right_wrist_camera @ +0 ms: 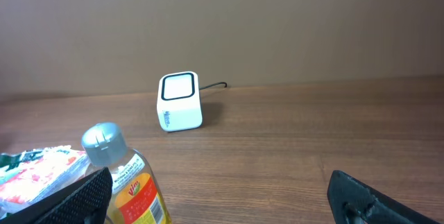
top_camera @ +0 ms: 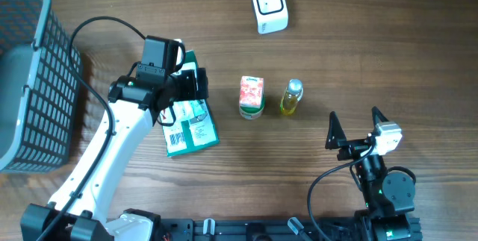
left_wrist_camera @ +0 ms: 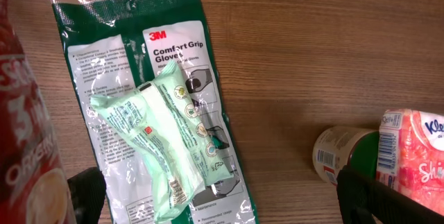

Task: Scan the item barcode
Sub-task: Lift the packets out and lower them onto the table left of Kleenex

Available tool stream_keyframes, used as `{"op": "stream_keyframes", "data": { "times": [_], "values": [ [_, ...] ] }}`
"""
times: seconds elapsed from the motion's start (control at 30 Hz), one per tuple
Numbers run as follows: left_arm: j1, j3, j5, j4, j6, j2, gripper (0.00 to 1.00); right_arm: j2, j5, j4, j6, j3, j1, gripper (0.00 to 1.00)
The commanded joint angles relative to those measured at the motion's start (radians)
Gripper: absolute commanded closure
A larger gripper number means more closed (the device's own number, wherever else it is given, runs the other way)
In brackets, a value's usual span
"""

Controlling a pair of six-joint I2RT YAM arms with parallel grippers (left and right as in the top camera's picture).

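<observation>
Packet (top_camera: 184, 113), pale green, lies atop the glove pack (top_camera: 198, 135) on the surface (top_camera: 299, 174), below the released left hand (top_camera: 190, 86). Left wrist view: fingers (left_wrist_camera: 388, 196) straddle it wide, so lower straight and pinch its middle. Right wrist view: scanner (right_wrist_camera: 180, 101) faces the released right hand (right_wrist_camera: 218, 189), well apart

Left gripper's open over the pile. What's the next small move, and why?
Probably lower the left gripper onto the pale green packet lying atop the 3M gloves pack and close: it is open, empty, right above it, and the scanner sits far off.
</observation>
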Motion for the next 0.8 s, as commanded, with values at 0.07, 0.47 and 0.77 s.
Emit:
{"op": "stream_keyframes", "data": {
  "times": [0.07,0.47,0.77],
  "values": [
    [-0.002,0.017,0.012,0.003,0.021,-0.007,0.00,-0.004,-0.010,0.003,-0.018,0.000,-0.004,0.00],
    [-0.002,0.017,0.012,0.005,0.021,-0.007,0.00,-0.004,-0.009,0.003,-0.018,0.000,-0.004,0.00],
    [-0.003,0.017,0.176,0.112,0.020,-0.005,0.00,-0.004,-0.009,0.003,-0.018,0.000,-0.004,0.00]
  ]
}}
